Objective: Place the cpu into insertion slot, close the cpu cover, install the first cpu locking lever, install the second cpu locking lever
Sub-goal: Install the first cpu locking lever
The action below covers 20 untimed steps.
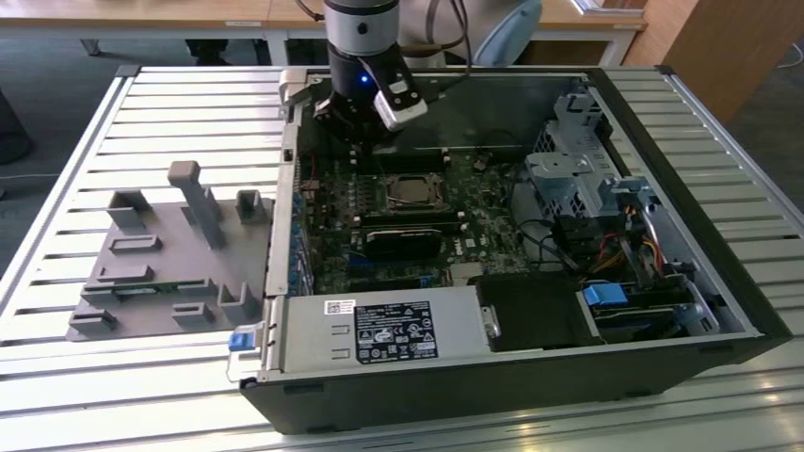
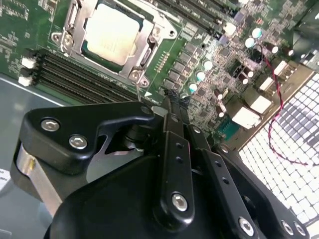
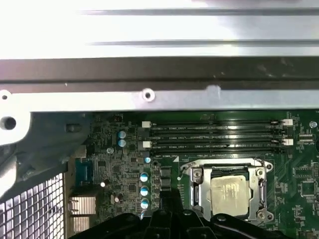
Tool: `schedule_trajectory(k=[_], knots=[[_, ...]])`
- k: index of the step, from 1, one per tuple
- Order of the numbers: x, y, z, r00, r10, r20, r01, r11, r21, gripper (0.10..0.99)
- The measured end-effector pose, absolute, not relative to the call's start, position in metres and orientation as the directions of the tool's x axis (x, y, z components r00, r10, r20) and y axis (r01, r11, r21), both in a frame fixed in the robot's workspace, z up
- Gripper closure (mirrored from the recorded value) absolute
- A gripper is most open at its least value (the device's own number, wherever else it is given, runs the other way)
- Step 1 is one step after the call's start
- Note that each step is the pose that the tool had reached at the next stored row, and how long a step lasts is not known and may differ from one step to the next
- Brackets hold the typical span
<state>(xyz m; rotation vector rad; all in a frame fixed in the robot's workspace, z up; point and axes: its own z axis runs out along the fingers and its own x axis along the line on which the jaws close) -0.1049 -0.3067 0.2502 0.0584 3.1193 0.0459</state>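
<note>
Arm (image 1: 361, 33) near-vertical, gripper (image 2: 172, 103) downward, fingers (image 2: 175, 144) pressed together.

My gripper (image 2: 169, 102) is matte black, dotted with silvery screw heads. Just ahead of my jaws the circuit board (image 2: 20, 25) is deep green, speckled with tiny pale parts. The cpu (image 2: 112, 32) on it has a pale silver-grey top, framed by the bright silvery cpu cover (image 2: 144, 55). Beside it run black memory slots (image 2: 75, 79) with white end clips. Off to one side of my jaws a red-and-black twisted wire (image 2: 275, 99) crosses a white-lit perforated grille (image 2: 294, 159) — a regular grid of small holes. In the exterior view the table (image 1: 126, 377) is silver-grey, striped by its slats.
</note>
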Motion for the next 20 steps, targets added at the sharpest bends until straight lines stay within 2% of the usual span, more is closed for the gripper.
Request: schedule_trajectory(k=[20], knots=[[-0.102, -0.291, 0.248, -0.999, 0.038, -0.021, 0.037, 0.999, 0.030, 0.980]])
